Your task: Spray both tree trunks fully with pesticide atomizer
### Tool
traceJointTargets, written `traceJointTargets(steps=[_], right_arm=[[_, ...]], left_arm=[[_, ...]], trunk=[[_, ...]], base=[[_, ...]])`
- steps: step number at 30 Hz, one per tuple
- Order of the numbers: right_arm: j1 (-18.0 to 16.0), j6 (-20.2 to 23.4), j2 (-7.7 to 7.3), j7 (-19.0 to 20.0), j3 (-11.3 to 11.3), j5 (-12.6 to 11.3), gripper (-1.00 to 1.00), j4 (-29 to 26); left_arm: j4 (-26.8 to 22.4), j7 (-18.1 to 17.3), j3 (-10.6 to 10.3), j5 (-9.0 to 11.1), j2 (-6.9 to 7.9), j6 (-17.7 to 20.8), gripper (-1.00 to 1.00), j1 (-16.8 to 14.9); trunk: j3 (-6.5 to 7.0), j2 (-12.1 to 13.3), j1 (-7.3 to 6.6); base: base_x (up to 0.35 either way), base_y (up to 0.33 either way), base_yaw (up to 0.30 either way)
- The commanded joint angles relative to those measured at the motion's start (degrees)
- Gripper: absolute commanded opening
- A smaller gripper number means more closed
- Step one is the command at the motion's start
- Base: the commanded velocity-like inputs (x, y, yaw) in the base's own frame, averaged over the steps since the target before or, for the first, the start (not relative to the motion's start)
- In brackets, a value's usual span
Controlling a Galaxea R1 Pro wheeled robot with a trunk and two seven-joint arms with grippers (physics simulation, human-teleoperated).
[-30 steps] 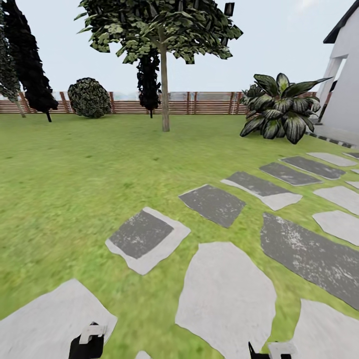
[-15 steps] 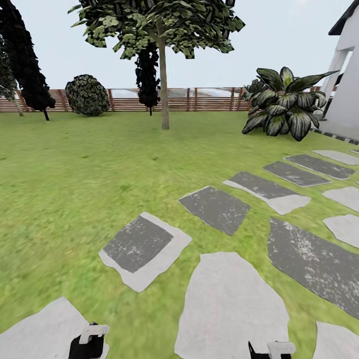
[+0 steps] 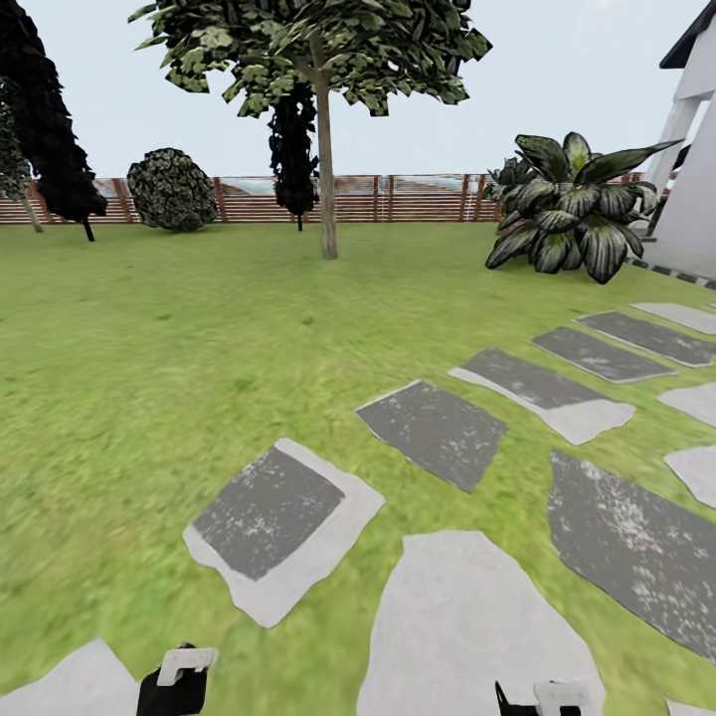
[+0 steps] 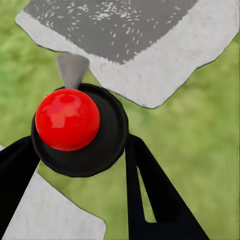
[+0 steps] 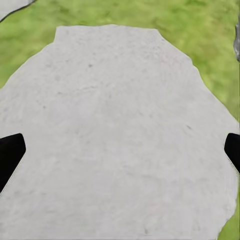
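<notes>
The pesticide atomizer (image 4: 75,127) has a round black body, a red ball on top and a grey nozzle. My left gripper (image 4: 80,145) is shut on it, one black finger on each side of the body. In the head view the left gripper (image 3: 174,686) sits at the bottom edge. Far ahead across the garden lawn (image 3: 149,338) stands a tree with a slim beige-grey trunk (image 3: 326,189) and a leafy crown (image 3: 308,45). My right gripper (image 5: 122,150) is open with nothing in it, above a pale stone, and it also shows in the head view (image 3: 542,701).
Grey stepping stones (image 3: 273,522) cross the grass from near me to the right. A slatted wooden fence (image 3: 418,199) closes the far side. Dark conifers (image 3: 50,129), a round shrub (image 3: 172,189), a broad-leaved plant (image 3: 572,204) and a white building (image 3: 696,169) stand around.
The whole head view has shifted: the stepping stones have slid toward the bottom of the picture, so the camera has moved forward. Both grippers keep their places in the picture.
</notes>
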Motion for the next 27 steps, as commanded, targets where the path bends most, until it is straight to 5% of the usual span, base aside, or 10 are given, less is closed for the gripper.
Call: traceJointTargets(steps=[1, 27], right_arm=[[-0.1, -0.2, -0.01, 0.0, 0.0, 0.0, 1.0, 0.0], [0.0, -0.2, -0.01, 0.0, 0.0, 0.0, 1.0, 0.0]], left_arm=[[0.0, -0.5, 0.5, -0.1, -0.05, -0.1, -1.0, 0.0], [0.0, -0.5, 0.5, -0.1, -0.04, -0.2, -1.0, 0.0]], trunk=[[-0.05, 0.0, 0.03], [-0.05, 0.0, 0.03]], base=[[0.338, 0.0, 0.0], [0.338, 0.0, 0.0]])
